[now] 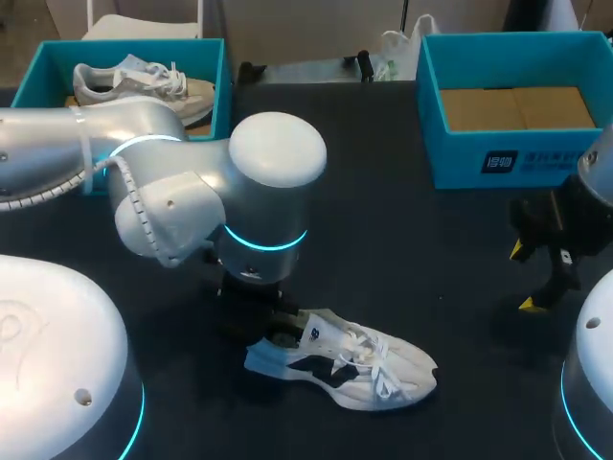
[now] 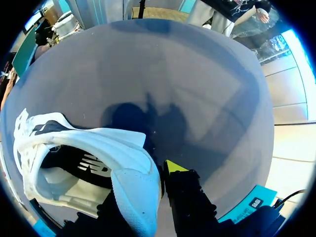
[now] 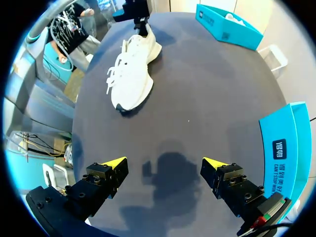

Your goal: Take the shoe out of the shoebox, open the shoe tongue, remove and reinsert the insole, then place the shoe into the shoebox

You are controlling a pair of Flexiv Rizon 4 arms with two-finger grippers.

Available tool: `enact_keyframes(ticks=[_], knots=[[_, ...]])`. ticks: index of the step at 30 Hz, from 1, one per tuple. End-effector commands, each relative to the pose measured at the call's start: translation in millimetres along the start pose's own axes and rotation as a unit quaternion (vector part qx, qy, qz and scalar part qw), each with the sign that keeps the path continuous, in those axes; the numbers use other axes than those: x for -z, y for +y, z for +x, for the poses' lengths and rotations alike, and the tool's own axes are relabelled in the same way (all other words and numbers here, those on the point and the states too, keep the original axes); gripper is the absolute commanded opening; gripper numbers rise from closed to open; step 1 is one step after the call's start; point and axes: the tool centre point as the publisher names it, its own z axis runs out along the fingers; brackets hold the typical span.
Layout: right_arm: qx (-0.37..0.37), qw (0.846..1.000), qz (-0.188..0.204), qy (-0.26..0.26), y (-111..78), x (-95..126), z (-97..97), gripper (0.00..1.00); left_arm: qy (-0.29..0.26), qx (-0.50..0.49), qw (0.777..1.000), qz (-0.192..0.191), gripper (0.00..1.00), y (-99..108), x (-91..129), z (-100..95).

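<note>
The shoe (image 1: 350,369) lies on its sole near the middle of the table's (image 1: 412,249) front edge, toe toward the right edge, already out of the shoebox (image 1: 450,158), which sits open at the far right corner, well apart from it. The left gripper (image 2: 140,195) appears clamped on the heel (image 2: 129,177): one yellow-tipped finger (image 2: 174,167) presses the outside of the collar, and the other seems to sit inside the shoe, mostly hidden. The right gripper (image 3: 163,165) hangs near the right edge with its fingers spread wide and nothing between them. The main risk, as I judge it, is that hold: the collar is soft and may fold or slip out, letting the shoe twist or tip once the tongue is pulled. The loose laces (image 3: 116,74) could snag a finger, and the dark insole (image 2: 91,165) may bunch if drawn out against a pinched heel. The left arm (image 1: 192,192) also hangs over the heel in the head view and may crowd the right arm's approach. The table is dark and matte; a second box (image 1: 53,62) at the far left corner holds another shoe (image 1: 134,81).
</note>
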Motion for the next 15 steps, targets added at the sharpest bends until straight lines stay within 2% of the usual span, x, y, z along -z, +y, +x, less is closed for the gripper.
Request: enact_keyframes(ticks=[1,15], knots=[[0.0,1.0,0.002,-0.001,0.5,-0.6,1.1,1.0,-0.003,0.004,1.0,0.0,0.0,6.3,1.1,3.0],[0.0,1.0,0.002,-0.001,0.5,-0.6,1.1,1.0,0.005,-0.021,1.0,0.005,0.0,16.4,-8.7,-5.9]])
